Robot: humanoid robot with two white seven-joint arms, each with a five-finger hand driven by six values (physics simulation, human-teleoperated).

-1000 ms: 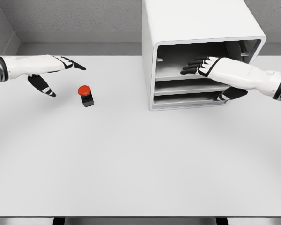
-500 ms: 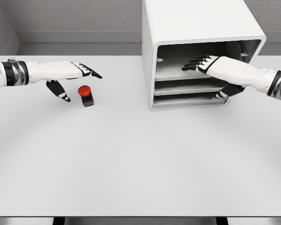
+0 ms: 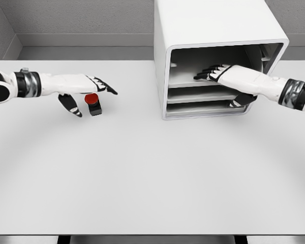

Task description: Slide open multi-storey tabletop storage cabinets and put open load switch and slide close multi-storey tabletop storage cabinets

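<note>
White surface (image 3: 142,173), switch (image 3: 93,103) left of centre: small, rigid, light; pinch the black base, not the red cap. Left hand (image 3: 84,89) fingers spread around it, not gripping. Right hand (image 3: 229,77) open-fingered inside cabinet (image 3: 193,25), upper right.

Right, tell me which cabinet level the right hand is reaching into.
The top level of the cabinet: the right hand lies flat over that shelf, fingers extended inward. The two lower levels sit beneath its palm, with only the thumb dropping in front of them.
</note>
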